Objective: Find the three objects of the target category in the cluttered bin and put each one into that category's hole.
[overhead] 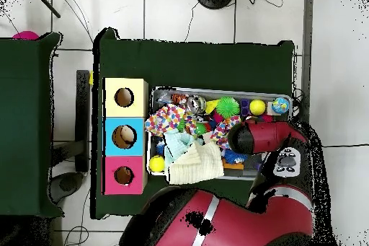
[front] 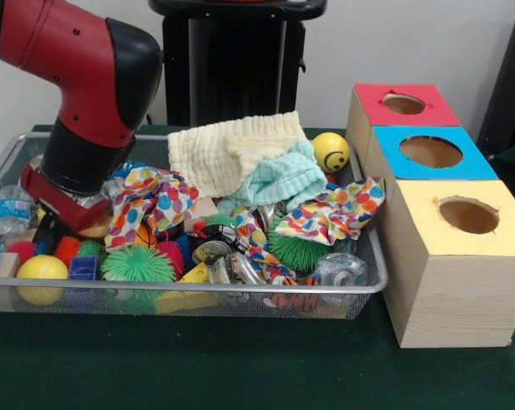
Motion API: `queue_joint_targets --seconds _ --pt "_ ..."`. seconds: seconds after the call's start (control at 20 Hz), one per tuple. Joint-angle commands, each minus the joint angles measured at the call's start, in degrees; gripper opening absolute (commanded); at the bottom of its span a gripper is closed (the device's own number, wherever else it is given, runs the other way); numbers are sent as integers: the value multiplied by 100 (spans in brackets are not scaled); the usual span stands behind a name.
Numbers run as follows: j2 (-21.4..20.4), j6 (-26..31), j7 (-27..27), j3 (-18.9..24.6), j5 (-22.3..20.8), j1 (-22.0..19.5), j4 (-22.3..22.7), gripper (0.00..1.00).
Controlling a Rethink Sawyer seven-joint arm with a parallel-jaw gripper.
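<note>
The silver wire-mesh bin (front: pixel 197 291) lies on the green table, full of clutter; it also shows in the overhead view (overhead: pixel 216 89). Three wooden boxes stand beside it, each with a round hole: red top (front: pixel 404 104), blue top (front: pixel 430 152), yellow top (front: pixel 467 215). My gripper (front: pixel 56 224) is down in the bin's left end in the front view, among a polka-dot cloth (front: pixel 155 201), a yellow ball (front: pixel 42 269) and a green spiky ball (front: pixel 137 265). The wrist hides whether it is open or holds anything. In the overhead view the red arm (overhead: pixel 252 136) covers it.
A cream cloth (front: pixel 227 149) and a mint cloth (front: pixel 278 179) lie at the bin's back. A yellow smiley ball (front: pixel 330 151) sits in the back corner by the boxes. A second polka-dot cloth (front: pixel 334 213), another green spiky ball (front: pixel 295 252) and a clear tape roll (front: pixel 338 272) lie at the right end.
</note>
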Motion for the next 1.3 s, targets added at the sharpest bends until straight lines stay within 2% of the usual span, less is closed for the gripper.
queue_joint_targets --seconds 0.05,0.2,0.65,1.0,1.3 --pt "-733 1143 96 783 641 99 996 0" --pt "-1025 1402 16 850 826 118 1168 0" --pt "-1330 1720 -50 891 1088 150 1341 0" --pt "-1461 1974 134 886 1394 256 1511 0" --pt "-1286 1767 370 1237 1897 52 1796 0"
